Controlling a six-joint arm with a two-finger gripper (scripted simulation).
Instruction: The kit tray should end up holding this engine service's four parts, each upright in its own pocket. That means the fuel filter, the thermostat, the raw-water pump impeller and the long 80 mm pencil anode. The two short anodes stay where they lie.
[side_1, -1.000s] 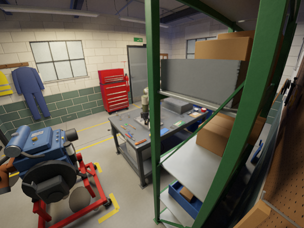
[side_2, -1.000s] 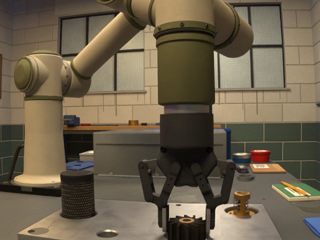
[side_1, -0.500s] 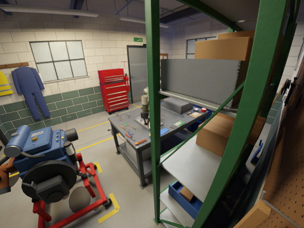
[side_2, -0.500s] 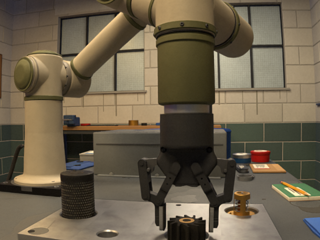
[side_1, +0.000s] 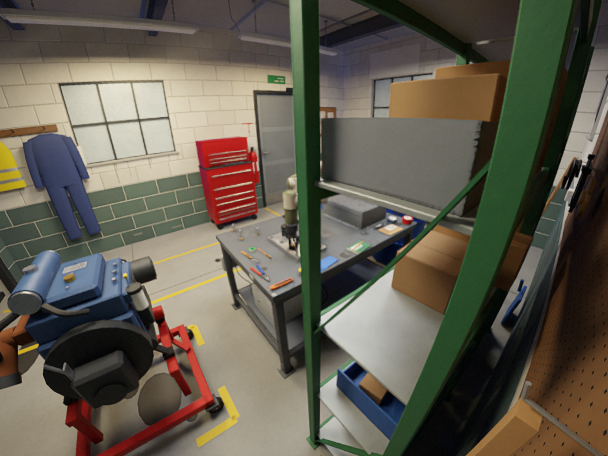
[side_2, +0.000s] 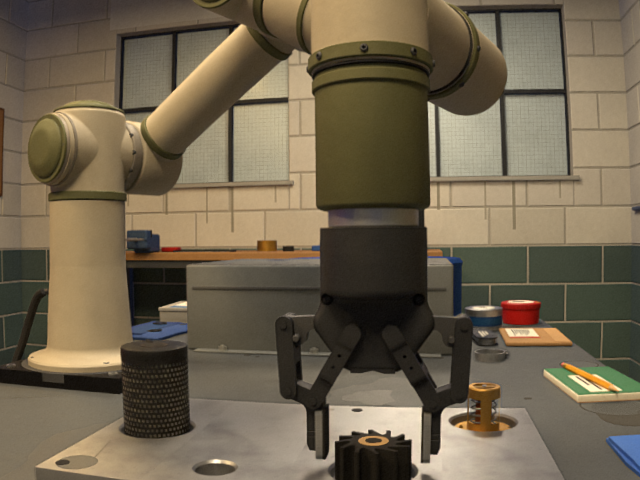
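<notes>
My gripper (side_2: 373,439) stands open and empty over the front of the grey kit tray (side_2: 289,444), its fingers to either side of the black pump impeller (side_2: 373,454), which sits upright in a front pocket. The dark perforated fuel filter (side_2: 154,388) stands upright in the tray's left pocket. The brass thermostat (side_2: 483,406) with its spring stands upright in the right pocket. A small round pocket (side_2: 214,467) at the front left is empty. From the far side camera the gripper (side_1: 291,243) is over the tray on the workbench. The anodes are too small to pick out.
Behind the tray stand a grey box (side_2: 253,302), the arm's base (side_2: 85,289) and a far wooden bench under the windows. A green notepad with a pencil (side_2: 589,383), a red tin (side_2: 520,311) and a blue pad lie to the right. A green shelf post (side_1: 306,220) hides part of the bench.
</notes>
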